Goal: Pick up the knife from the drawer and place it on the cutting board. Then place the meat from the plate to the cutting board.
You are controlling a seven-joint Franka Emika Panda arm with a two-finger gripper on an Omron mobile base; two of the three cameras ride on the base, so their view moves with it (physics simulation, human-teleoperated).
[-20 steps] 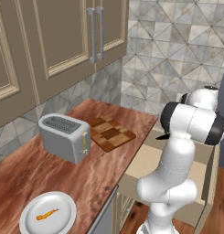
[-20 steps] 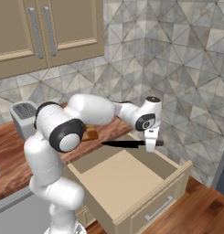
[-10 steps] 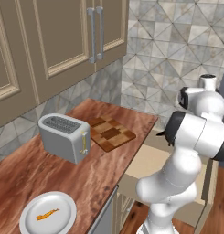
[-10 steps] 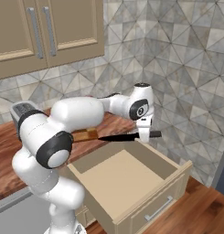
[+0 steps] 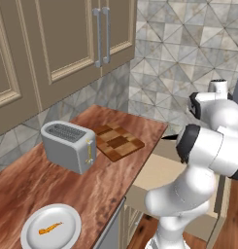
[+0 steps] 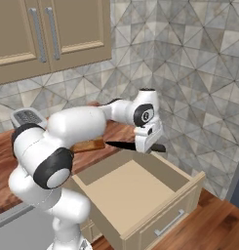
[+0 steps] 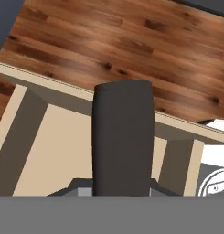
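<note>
End effector clenched on knife, held roughly level above open drawer, blade pointing toward cutting board. In hand view, knife handle rises dark in front, drawer pale interior below it. Board sits on desk just beside toaster. Meat lies on plate near desk's front edge, well apart from board.
</note>
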